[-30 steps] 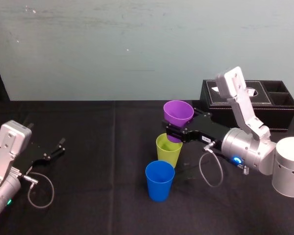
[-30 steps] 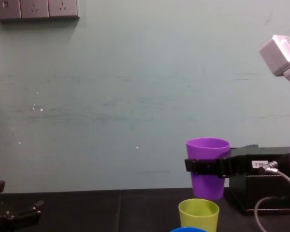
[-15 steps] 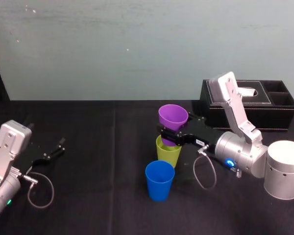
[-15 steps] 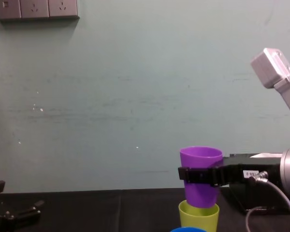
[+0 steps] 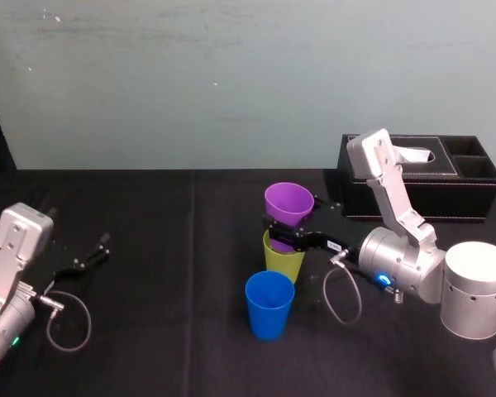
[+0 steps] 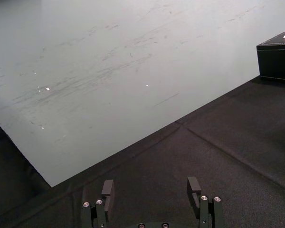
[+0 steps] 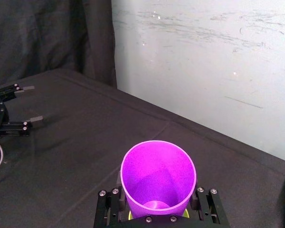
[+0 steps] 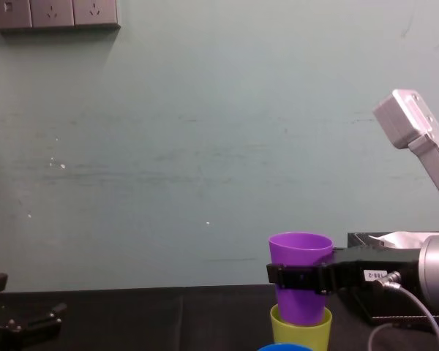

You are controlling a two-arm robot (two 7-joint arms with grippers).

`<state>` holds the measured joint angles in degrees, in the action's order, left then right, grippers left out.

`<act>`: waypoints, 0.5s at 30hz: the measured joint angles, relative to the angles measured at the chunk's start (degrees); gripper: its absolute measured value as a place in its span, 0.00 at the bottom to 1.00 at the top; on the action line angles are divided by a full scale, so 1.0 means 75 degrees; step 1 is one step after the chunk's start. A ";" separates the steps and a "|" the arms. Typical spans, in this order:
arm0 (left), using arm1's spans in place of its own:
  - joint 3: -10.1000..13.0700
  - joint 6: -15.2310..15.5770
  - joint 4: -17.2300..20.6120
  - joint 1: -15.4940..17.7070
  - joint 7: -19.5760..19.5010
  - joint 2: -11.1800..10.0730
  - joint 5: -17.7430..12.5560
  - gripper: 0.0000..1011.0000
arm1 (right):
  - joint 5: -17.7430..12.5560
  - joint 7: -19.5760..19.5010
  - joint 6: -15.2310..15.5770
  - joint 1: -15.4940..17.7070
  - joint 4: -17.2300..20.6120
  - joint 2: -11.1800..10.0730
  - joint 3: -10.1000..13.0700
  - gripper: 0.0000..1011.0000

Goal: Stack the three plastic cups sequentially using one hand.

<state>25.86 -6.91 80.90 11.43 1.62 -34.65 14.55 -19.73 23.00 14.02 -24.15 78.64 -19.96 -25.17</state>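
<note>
My right gripper (image 5: 288, 237) is shut on the purple cup (image 5: 289, 203), its black fingers (image 7: 204, 203) clamping both sides of the cup (image 7: 158, 176). The purple cup (image 8: 300, 252) is upright, its base dipping into the mouth of the yellow-green cup (image 5: 283, 258) that stands on the black table. In the chest view the yellow-green cup (image 8: 300, 333) sits directly below it. The blue cup (image 5: 269, 304) stands alone just in front, nearer me. My left gripper (image 6: 151, 190) rests open over the table at the far left (image 5: 87, 258), holding nothing.
A black leather tissue box (image 5: 422, 178) stands at the back right, behind my right arm. A teal wall closes the table's far edge. Black cloth (image 5: 165, 248) lies bare between the cups and my left gripper.
My right gripper has come down and slightly left with the purple cup, from above the yellow-green cup to having its base inside that cup's mouth. The left arm has not moved.
</note>
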 joint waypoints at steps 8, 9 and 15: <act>0.0000 0.0000 0.0000 0.0000 0.0000 0.0000 0.0000 0.99 | 0.0103 0.0012 -0.0166 -0.0021 -0.0142 0.0026 -0.0029 0.72; 0.0000 0.0000 0.0000 0.0000 0.0000 0.0000 0.0000 0.99 | 0.0111 0.0013 -0.0180 -0.0023 -0.0167 0.0037 -0.0029 0.72; 0.0000 0.0000 0.0000 0.0000 0.0000 0.0000 0.0000 0.99 | 0.0124 0.0043 -0.0232 -0.0022 -0.0256 0.0071 -0.0026 0.72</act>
<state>25.86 -6.91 80.90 11.43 1.62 -34.65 14.55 -18.80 23.32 12.27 -24.32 76.72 -19.43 -25.37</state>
